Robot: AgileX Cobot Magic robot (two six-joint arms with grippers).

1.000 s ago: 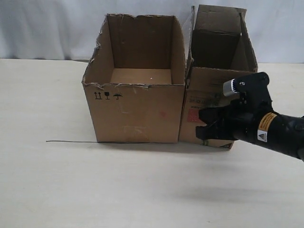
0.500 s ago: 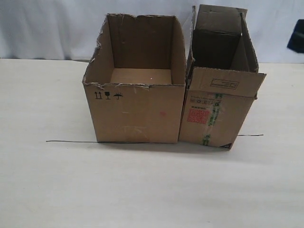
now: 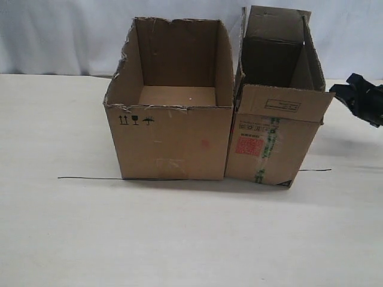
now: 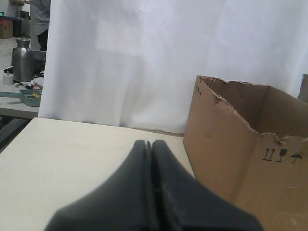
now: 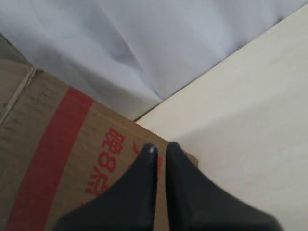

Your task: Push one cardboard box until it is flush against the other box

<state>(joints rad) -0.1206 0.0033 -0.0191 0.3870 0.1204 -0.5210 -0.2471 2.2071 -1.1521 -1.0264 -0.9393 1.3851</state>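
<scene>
The narrower cardboard box [image 3: 272,143], with a red label and green-printed tape, stands right of the wider torn-rimmed other box [image 3: 170,140]. Their facing sides meet at the front corner. My right gripper [image 3: 342,92] hovers at the far right, just off the narrow box's right side, apart from it. In the right wrist view its fingers [image 5: 161,147] stand almost together with nothing between them, over a box face [image 5: 48,163] with a red stripe and red print. My left gripper [image 4: 149,143] is shut and empty, with the wide box [image 4: 240,159] beside it; it is out of the exterior view.
A thin dark line [image 3: 90,178] runs across the table under the boxes' front edges and shows again at the right [image 3: 314,170]. A white curtain [image 3: 60,36] hangs behind the table. A metal flask [image 4: 22,60] stands on a far bench.
My right gripper was in front of the narrow box, rose out to the upper right, and now sits low at the right beside that box. The boxes have not visibly shifted.
</scene>
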